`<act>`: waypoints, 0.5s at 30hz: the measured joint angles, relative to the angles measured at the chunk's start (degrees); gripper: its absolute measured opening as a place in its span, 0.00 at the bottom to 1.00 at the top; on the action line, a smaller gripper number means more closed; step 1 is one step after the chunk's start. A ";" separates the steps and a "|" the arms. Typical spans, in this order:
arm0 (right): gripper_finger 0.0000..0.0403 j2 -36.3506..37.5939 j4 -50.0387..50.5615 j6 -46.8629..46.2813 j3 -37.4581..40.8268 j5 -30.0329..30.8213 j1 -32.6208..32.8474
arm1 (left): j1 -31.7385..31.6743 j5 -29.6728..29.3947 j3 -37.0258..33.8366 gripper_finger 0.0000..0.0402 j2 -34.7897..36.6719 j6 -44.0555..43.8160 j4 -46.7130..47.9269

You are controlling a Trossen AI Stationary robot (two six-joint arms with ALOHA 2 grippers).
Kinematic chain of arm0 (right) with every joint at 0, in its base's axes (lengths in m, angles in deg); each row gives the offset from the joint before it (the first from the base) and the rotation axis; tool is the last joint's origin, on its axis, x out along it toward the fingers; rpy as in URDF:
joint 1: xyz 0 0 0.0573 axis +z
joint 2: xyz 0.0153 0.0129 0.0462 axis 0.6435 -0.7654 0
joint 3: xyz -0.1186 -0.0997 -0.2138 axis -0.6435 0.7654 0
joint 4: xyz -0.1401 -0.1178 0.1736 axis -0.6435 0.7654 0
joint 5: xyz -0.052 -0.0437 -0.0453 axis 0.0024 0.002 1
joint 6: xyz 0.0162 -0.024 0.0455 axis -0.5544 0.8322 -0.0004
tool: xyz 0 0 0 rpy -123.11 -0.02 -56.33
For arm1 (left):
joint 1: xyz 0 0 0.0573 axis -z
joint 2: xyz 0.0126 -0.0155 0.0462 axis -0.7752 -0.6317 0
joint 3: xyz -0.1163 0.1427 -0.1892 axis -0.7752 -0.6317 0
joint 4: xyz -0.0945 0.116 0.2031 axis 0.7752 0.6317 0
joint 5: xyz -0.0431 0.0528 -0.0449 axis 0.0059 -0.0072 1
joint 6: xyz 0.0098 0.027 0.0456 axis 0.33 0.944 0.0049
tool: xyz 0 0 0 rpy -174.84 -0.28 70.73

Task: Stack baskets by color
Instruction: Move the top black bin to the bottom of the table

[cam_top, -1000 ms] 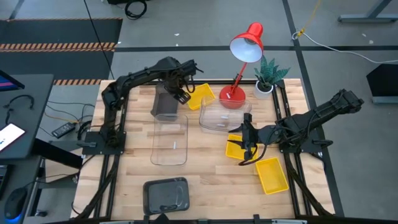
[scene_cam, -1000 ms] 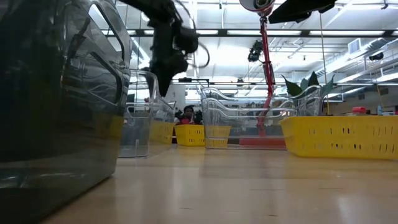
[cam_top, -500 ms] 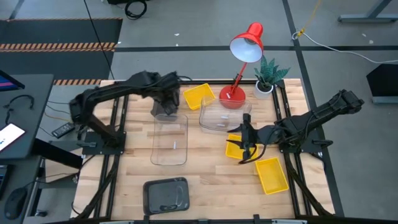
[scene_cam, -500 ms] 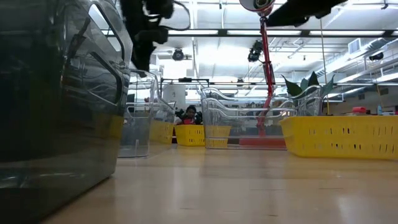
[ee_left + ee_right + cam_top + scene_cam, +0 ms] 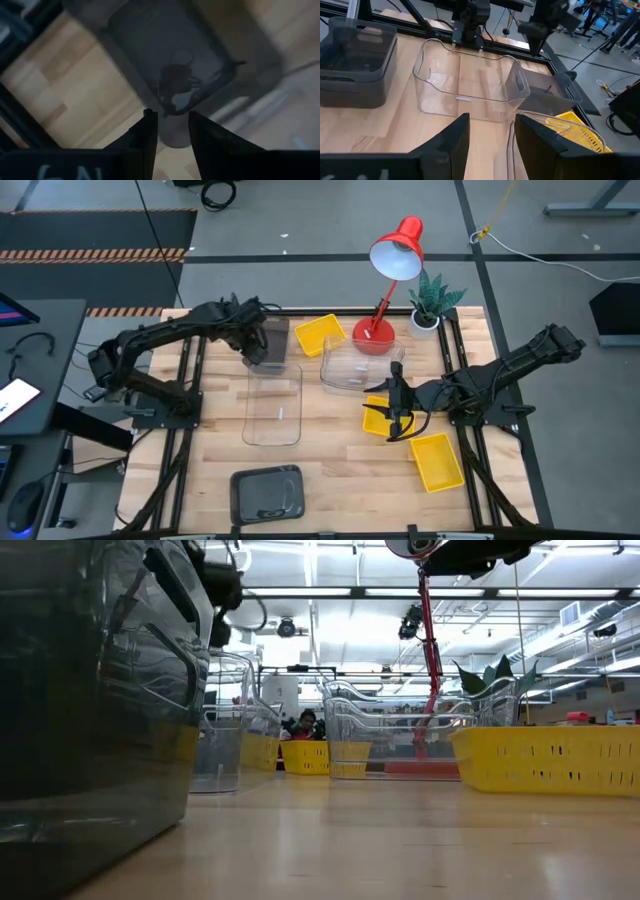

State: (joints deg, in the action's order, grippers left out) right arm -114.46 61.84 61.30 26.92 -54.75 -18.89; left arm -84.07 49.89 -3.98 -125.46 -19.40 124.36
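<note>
My left gripper (image 5: 257, 338) (image 5: 171, 114) hangs open, pointing down, over the left side of a dark grey basket (image 5: 271, 354) (image 5: 170, 50) at the far left of the table, touching nothing. A yellow basket (image 5: 318, 333) rests beside it at the far edge. Two clear baskets (image 5: 273, 406) (image 5: 352, 366) stand on their bottoms mid-table. My right gripper (image 5: 395, 402) (image 5: 492, 117) waits open above a yellow basket (image 5: 380, 418); another yellow one (image 5: 437, 461) lies to the near right. A second dark grey basket (image 5: 267, 492) (image 5: 90, 710) sits at the near edge.
A red desk lamp (image 5: 392, 265) and a small potted plant (image 5: 430, 305) stand at the far right corner. The near grey basket fills the left of the low view. Bare wood lies between the clear baskets and the near edge (image 5: 350, 480).
My left gripper has swung from beside the far yellow basket toward the table's left edge and a little down, and now hangs over the dark grey basket. The baskets have stayed where they were.
</note>
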 joint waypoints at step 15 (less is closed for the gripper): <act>0.40 0.00 -0.02 0.00 0.00 0.00 -0.29 | -13.72 8.87 -8.73 0.41 -0.41 -4.04 -10.22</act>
State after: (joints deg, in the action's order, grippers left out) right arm -114.46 61.82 61.30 26.92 -54.75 -19.18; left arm -97.79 58.75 -12.72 -125.87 -23.44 114.14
